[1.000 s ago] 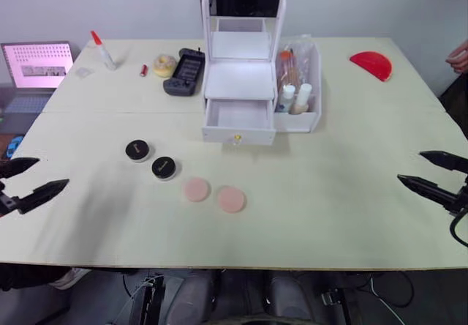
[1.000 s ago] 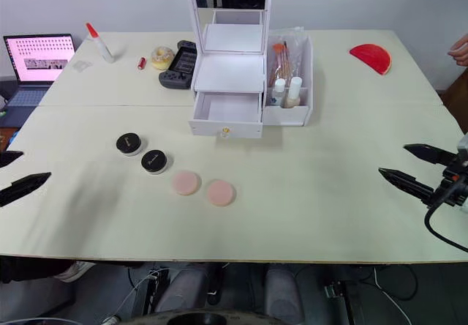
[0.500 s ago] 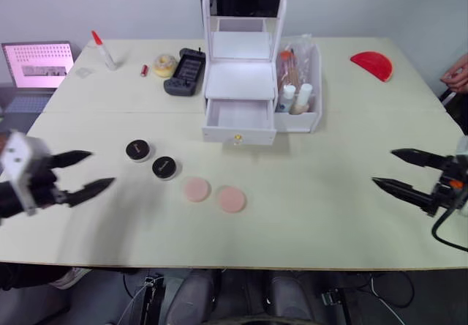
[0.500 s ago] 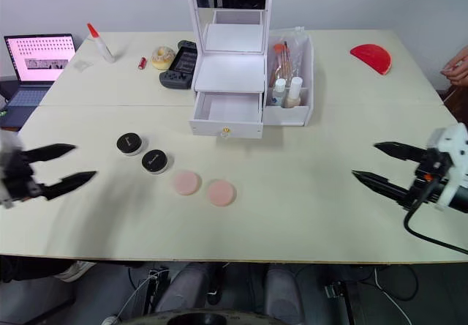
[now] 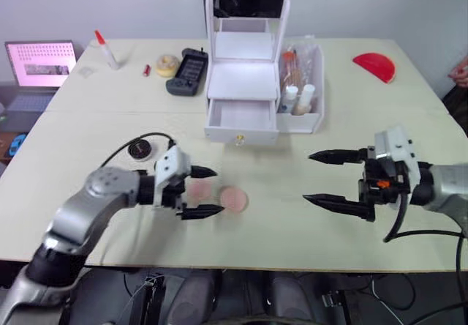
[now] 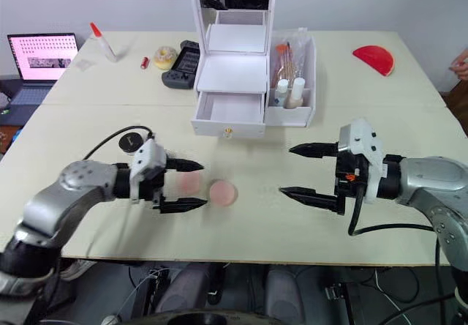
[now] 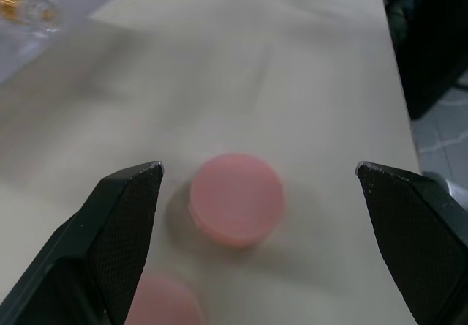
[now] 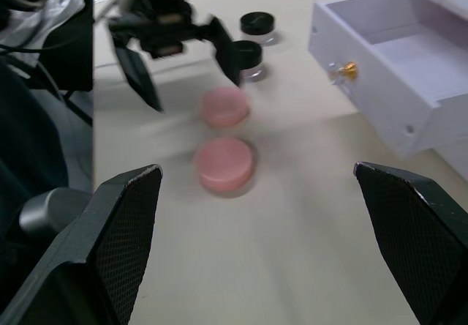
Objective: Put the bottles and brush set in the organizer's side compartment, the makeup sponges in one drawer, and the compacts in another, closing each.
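Bottles (image 5: 297,98) and brush set (image 5: 290,65) were found stowed in the organizer (image 5: 241,83), while both makeup sponges (image 6: 222,192) and compacts (image 6: 130,143) remained on the worktop (image 5: 292,215) before the open drawer (image 5: 240,116), left gripper (image 5: 203,191) and right gripper (image 5: 322,178) spread empty.

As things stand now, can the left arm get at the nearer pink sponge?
Probably yes. The left gripper hovers with jaws open right at that sponge, and no other object lies between them.
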You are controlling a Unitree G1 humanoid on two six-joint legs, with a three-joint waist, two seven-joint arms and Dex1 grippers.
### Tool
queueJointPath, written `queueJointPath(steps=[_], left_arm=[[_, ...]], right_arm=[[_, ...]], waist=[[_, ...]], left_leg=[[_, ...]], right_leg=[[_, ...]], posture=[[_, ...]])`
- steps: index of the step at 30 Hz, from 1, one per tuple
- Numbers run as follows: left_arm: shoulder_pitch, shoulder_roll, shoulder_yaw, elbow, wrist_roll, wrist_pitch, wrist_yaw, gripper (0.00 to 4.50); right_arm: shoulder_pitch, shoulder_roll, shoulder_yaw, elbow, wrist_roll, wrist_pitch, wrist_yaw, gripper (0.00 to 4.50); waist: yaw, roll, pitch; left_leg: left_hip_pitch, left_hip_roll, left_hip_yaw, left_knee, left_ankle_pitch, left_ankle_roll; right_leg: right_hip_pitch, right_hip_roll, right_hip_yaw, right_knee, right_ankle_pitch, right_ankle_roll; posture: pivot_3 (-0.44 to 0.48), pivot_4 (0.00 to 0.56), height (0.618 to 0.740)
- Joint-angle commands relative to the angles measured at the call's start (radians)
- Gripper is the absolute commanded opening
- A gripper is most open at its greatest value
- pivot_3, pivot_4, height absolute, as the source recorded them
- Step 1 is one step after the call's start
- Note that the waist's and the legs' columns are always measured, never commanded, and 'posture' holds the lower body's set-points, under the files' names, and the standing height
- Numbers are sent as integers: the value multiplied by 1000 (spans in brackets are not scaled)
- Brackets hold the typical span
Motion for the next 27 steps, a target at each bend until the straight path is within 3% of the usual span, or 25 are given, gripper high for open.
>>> queueJointPath(steps=[1,15,27], left_arm=[[-41,-22,-53,79,62,-84,-51,4447],[-115,-145,-137,291,200,-237,-83,4447],[-116,-172,-142,308,206,-198,-96,4447]], right_arm=[[-52,9,3,-9,1,-29,-15,4500],[-178,60,71,5,-5,-18,-131,4500],[-249,75,79,72,-15,-9,-153,4500]], waist=[[-8,0,0],[2,0,0],[1,0,0]], left_leg=[[0,0,0,0,0,0],[0,0,-1,0,0,0],[0,0,-1,0,0,0]], right_leg=[[0,0,0,0,0,0],[0,0,0,0,1,2],[0,1,0,0,2,3]], posture=[[0,150,738],[0,150,738],[0,150,738]])
